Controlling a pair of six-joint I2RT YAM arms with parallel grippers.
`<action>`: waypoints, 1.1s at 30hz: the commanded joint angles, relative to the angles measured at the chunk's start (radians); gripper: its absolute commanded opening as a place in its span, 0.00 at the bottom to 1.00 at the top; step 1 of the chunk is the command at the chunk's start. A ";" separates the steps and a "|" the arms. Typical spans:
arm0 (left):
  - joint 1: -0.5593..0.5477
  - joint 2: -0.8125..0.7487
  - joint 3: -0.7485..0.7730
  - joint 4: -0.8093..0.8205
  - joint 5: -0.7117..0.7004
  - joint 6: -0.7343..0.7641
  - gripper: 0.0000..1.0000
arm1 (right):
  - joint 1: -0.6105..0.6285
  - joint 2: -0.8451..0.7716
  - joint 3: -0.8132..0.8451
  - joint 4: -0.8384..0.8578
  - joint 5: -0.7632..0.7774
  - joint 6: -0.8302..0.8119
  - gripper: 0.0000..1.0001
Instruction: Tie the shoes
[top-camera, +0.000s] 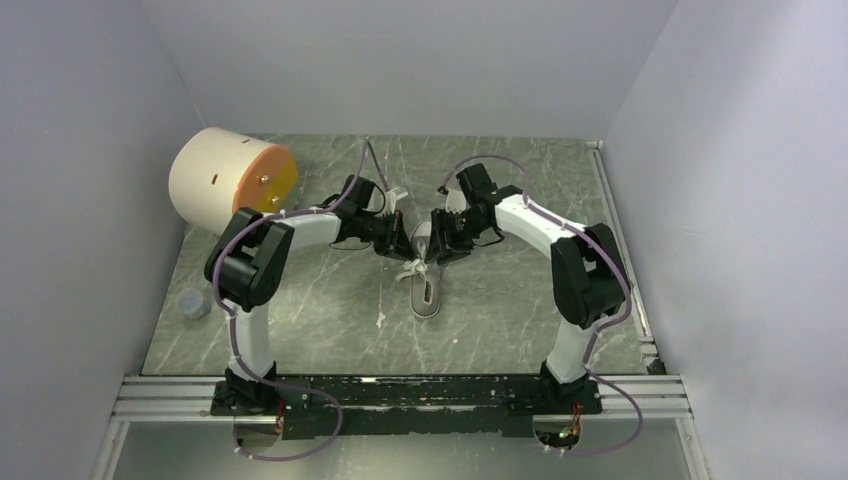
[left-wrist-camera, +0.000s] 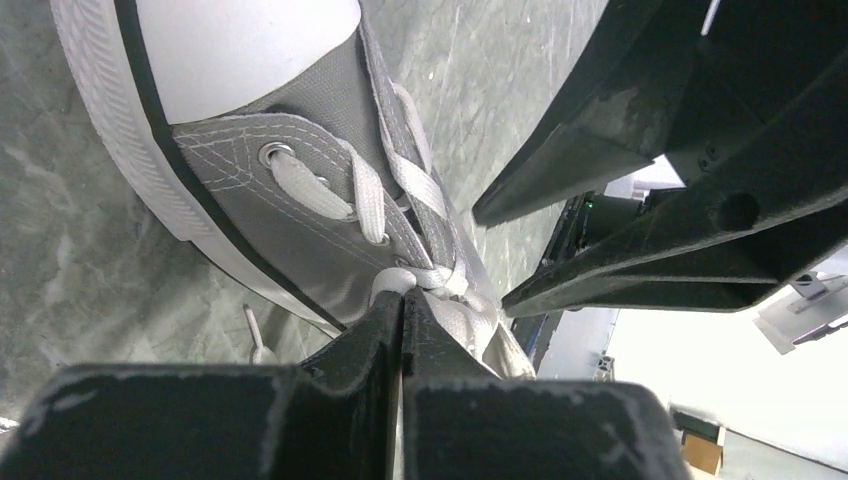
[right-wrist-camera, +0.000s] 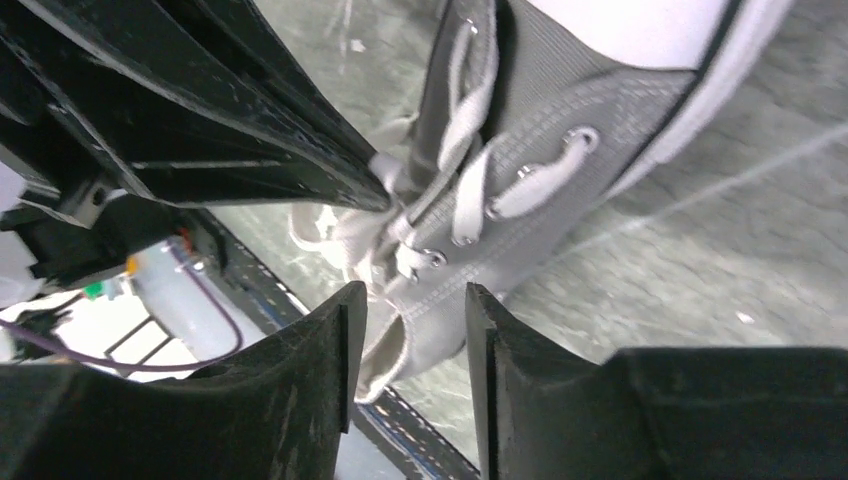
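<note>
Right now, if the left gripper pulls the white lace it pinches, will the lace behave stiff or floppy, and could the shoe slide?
The lace is probably floppy: flat woven tape, lying limp in curves. The sneaker looks small and light on a smooth table, and the right gripper is open, so it may well slide.

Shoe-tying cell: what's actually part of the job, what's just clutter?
Job: grey sneaker; white laces; left gripper, shut on the laces; right gripper, open.
Lying about: cream drum with orange end; small translucent cup; white scrap.
</note>
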 joint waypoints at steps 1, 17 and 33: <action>0.003 0.019 0.011 0.023 0.025 0.003 0.05 | 0.038 -0.090 0.003 -0.080 0.151 -0.072 0.47; 0.003 0.009 0.013 -0.013 0.030 0.029 0.05 | 0.363 -0.200 -0.084 0.036 0.670 0.003 0.31; 0.003 0.001 0.017 -0.013 0.035 0.024 0.05 | 0.425 -0.127 -0.075 0.068 0.830 0.015 0.26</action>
